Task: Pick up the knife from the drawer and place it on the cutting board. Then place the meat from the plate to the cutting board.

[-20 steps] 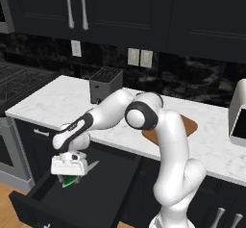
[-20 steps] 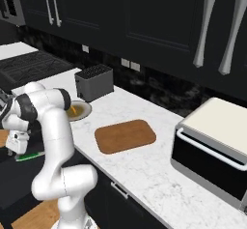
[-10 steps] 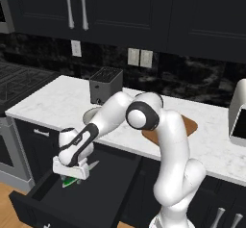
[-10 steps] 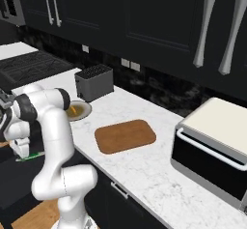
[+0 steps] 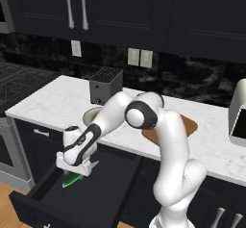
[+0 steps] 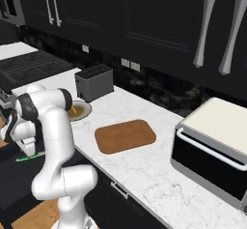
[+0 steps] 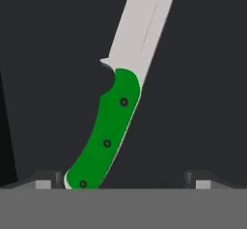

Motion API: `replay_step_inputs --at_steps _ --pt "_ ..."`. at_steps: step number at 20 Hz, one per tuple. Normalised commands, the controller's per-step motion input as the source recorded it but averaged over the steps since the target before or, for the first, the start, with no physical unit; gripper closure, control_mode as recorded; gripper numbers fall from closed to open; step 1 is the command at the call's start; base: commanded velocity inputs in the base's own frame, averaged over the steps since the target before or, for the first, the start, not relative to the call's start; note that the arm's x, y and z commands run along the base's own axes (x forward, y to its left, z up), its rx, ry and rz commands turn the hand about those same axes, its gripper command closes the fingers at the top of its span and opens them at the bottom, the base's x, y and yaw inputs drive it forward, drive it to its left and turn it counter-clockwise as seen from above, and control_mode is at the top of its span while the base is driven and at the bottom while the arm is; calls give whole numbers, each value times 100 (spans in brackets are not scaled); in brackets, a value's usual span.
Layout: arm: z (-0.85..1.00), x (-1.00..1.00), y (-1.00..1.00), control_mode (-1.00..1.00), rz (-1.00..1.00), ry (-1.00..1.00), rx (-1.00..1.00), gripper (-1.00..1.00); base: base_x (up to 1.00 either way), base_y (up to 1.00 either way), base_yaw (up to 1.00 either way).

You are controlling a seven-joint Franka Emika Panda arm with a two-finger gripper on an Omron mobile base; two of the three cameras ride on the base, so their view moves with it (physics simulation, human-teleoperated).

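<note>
Lying flat on the floor of the open drawer [image 5: 103,193], the knife [image 7: 116,107] with green handle, gripper [image 5: 76,167] just above it with jaws spread wide and grasping nothing, meat [image 6: 75,111] on the plate [image 6: 83,109], cutting board [image 6: 125,135] bare on the counter [image 6: 159,170]

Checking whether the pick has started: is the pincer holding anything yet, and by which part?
Nothing is held. The pincer is open over the knife in the drawer, its fingertips apart beside the green handle.
</note>
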Motion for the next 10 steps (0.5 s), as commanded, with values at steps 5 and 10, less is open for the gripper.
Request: replay_step_inputs --at_steps 5,10 --pt "-30 18 0 -100 0 0 0 -100 0 0 0" --pt "-36 22 0 -100 0 0 0 -100 0 0 0"
